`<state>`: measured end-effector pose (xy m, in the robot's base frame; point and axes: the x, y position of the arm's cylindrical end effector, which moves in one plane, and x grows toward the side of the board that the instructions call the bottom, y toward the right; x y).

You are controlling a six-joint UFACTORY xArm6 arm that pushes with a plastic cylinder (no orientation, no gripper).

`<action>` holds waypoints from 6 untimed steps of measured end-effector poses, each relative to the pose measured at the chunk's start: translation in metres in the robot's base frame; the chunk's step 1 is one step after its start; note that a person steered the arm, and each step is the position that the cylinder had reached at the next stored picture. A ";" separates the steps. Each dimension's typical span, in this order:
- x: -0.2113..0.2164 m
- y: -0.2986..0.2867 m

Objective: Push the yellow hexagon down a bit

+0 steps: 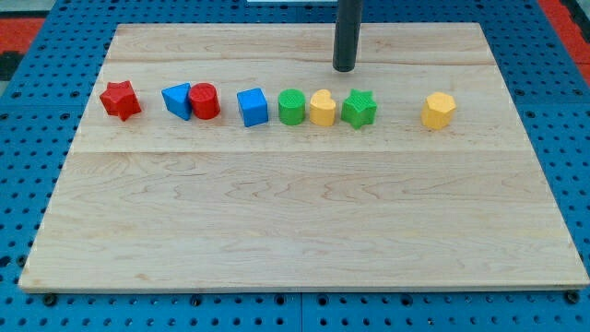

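The yellow hexagon (440, 110) sits alone at the view's right end of a row of blocks on the wooden board (304, 212). My tip (344, 68) is on the board above the row, just above the green star (359, 108) and the yellow heart (322, 108). It stands well to the left of the yellow hexagon and a little higher. It touches no block.
The row runs from the view's left: a red star (120, 99), a blue triangle (175, 99) touching a red cylinder (205, 100), a blue cube (252, 107), a green cylinder (291, 106). Blue pegboard (28, 184) surrounds the board.
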<state>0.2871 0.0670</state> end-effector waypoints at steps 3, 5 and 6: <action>-0.009 0.020; 0.008 0.104; 0.055 0.104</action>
